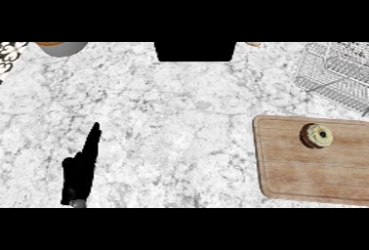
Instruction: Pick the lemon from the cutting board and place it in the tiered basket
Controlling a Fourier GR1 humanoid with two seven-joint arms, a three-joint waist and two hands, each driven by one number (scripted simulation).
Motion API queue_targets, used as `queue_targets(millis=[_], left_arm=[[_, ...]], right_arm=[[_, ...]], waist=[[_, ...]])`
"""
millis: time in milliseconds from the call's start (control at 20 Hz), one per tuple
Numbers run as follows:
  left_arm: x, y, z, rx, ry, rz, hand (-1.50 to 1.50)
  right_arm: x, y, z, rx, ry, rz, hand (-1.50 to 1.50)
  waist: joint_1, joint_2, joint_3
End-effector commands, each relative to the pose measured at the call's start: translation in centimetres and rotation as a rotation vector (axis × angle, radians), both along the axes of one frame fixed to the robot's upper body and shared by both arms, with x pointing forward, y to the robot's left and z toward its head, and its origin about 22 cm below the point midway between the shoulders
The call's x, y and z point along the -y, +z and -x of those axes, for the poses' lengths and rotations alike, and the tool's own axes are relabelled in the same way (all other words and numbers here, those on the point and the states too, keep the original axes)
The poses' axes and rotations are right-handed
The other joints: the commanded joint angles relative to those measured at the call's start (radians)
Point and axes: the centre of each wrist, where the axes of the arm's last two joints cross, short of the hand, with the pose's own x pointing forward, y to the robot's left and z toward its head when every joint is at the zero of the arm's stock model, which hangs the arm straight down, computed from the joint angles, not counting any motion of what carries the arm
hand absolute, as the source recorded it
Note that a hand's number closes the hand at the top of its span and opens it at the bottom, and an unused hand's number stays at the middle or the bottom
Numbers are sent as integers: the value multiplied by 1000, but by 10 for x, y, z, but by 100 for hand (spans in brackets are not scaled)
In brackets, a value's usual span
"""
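The lemon (316, 135) is lying on the cutting board (302, 176) at right, below the wire tiered basket (335, 75). The left hand (81, 171) is resting lower left, fingers straight together. Risk: the round lemon rolling away when nudged.

The counter (166, 122) filling most of the frame looks like polished stone, white marbled with grey veins and smooth all over. At the lower right lies a cutting board (302, 176) of light brown wood with a visible lengthwise grain and a matt finish, and on it sits a round thing (316, 135) with a pale, dull, slightly rough face and a brown rim. At the upper right stands a basket (335, 73) of thin pale metal wire, while the left hand (79, 171) at the lower left is plain matt black.
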Motion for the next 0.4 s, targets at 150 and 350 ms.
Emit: queue_targets(millis=[150, 350], left_arm=[[-7, -4, 6, -36, 40, 3, 0], [-3, -14, 11, -53, 57, 26, 0]], right_arm=[[27, -1, 73, -26, 37, -1, -150], [32, -9, 93, -14, 104, 5, -150]], waist=[[-29, -2, 2], [-43, -3, 3]])
